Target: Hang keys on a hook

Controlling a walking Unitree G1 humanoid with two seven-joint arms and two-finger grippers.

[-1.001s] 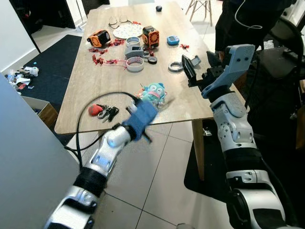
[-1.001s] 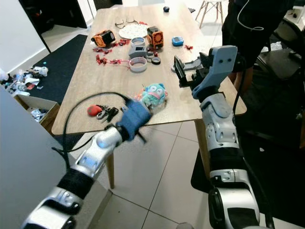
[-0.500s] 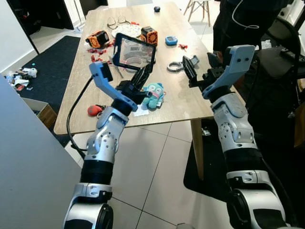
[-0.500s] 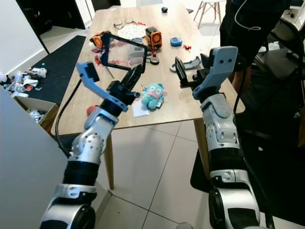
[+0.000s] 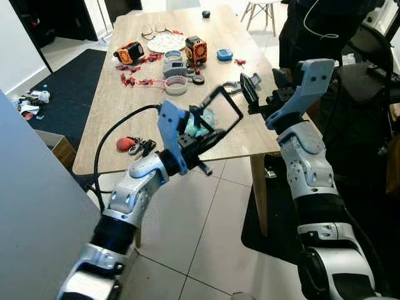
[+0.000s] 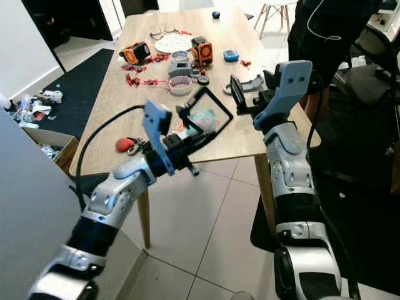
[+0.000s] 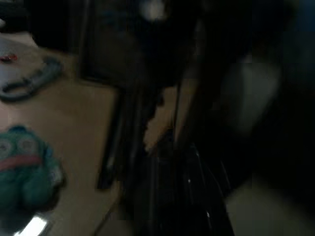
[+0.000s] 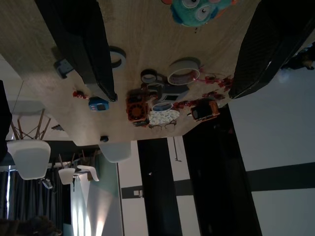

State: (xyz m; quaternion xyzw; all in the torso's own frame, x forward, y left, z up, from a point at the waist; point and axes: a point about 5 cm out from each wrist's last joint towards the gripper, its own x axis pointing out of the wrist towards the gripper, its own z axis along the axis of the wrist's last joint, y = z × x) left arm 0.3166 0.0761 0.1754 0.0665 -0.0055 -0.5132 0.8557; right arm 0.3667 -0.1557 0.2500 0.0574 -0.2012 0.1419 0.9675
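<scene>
The left gripper holds a black-framed clear panel and the right gripper is empty and spread open; the keys' pickup is not yet begun: the keys (image 5: pixel 139 147) lie on the table (image 5: pixel 112 119) near its edge, beside the left gripper (image 5: pixel 215 122), which must descend toward them, while the right gripper (image 5: pixel 250 94) hovers well apart.

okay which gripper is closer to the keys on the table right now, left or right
Left. The left gripper hovers over the table's near edge, a little to the right of the keys. The right gripper is raised farther off, over the table's right side.

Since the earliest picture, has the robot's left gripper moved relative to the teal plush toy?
Yes. The left gripper rose from the table's near edge to hover just above the teal plush toy.
</scene>
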